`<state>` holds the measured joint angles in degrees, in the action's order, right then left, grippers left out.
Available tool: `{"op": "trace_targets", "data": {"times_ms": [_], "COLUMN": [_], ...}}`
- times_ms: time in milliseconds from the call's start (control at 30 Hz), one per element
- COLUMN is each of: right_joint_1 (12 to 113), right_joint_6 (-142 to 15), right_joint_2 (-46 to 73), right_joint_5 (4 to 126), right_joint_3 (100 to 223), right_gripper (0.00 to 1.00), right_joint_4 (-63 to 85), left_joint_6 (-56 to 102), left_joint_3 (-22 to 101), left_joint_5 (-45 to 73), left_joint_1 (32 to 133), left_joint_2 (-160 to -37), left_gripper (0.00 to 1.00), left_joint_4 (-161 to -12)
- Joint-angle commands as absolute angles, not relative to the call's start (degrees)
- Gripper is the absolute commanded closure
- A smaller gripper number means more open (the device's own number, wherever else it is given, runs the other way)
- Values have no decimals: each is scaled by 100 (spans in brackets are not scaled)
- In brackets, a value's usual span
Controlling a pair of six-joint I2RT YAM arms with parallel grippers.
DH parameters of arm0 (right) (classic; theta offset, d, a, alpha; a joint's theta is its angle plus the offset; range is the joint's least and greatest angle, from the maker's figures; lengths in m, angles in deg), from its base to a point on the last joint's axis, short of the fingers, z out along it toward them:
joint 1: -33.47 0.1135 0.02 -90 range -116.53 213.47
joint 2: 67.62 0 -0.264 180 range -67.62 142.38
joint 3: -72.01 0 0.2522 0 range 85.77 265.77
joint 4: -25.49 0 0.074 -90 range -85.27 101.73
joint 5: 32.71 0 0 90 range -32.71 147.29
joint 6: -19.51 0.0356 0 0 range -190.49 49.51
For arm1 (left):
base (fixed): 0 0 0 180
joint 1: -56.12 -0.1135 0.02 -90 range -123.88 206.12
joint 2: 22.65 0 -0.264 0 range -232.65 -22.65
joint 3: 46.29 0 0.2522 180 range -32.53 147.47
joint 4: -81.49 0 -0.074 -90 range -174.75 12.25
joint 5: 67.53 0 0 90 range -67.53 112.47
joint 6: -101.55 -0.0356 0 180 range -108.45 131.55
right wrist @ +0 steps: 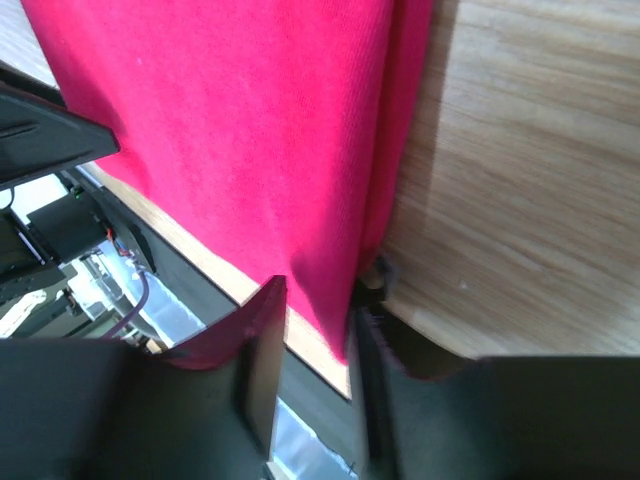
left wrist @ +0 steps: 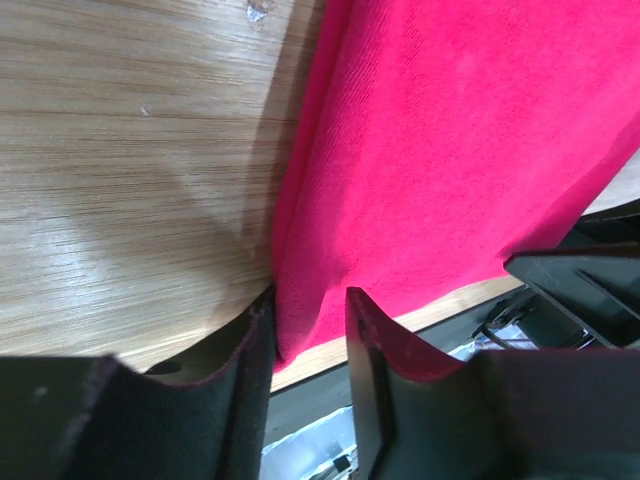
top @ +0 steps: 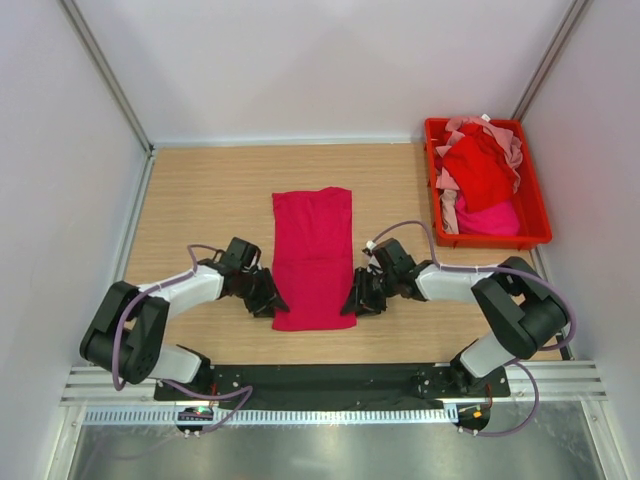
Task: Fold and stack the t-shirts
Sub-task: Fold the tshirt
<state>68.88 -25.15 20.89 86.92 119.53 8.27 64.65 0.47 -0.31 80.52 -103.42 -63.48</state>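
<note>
— Where is the shirt [top: 313, 255] found?
— It is laid as a long strip on the table [top: 200, 200], stretching away from both pincers.
— How are the pincers set?
— The left pincer [top: 272, 303] is closing on its near left corner and the right pincer [top: 352, 303] on its near right corner. Cloth is seen between the fingers [left wrist: 255, 345].
— And beyond?
— A heap of shirts [top: 480, 170] is held in a bin [top: 535, 205], well beyond the right pincer.

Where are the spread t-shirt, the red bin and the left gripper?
spread t-shirt [top: 312, 255]: top external view, middle of the cloth.
red bin [top: 495, 241]: top external view, near rim.
left gripper [left wrist: 308, 315]: left wrist view, midway between its fingertips, at the t-shirt's edge.
</note>
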Motion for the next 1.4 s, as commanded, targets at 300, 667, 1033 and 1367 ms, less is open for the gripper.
{"op": "trace_targets", "data": {"times_ms": [300,667,1033,1367], "right_joint_1": [6941,6924,6722,5721], "right_joint_6": [-2259,-2083,-2109,-2645], "right_joint_2": [2142,1360,841,1735], "right_joint_5": [8234,8436,8436,8875], "right_joint_3": [11477,11565,12452,14315], "right_gripper": [99,99,99,99], "right_joint_4": [1041,620,-249,-1015], "left_joint_6": [6261,6287,6332,5770], "left_joint_3": [-300,7,1525,3944], "left_joint_5": [850,859,894,1026], "left_joint_1": [8099,8099,8108,7906], "left_joint_2": [-10430,-9648,-9374,-10859], "left_gripper": [100,100,100,100], "left_joint_4": [-5988,-5356,-4529,-4019]}}
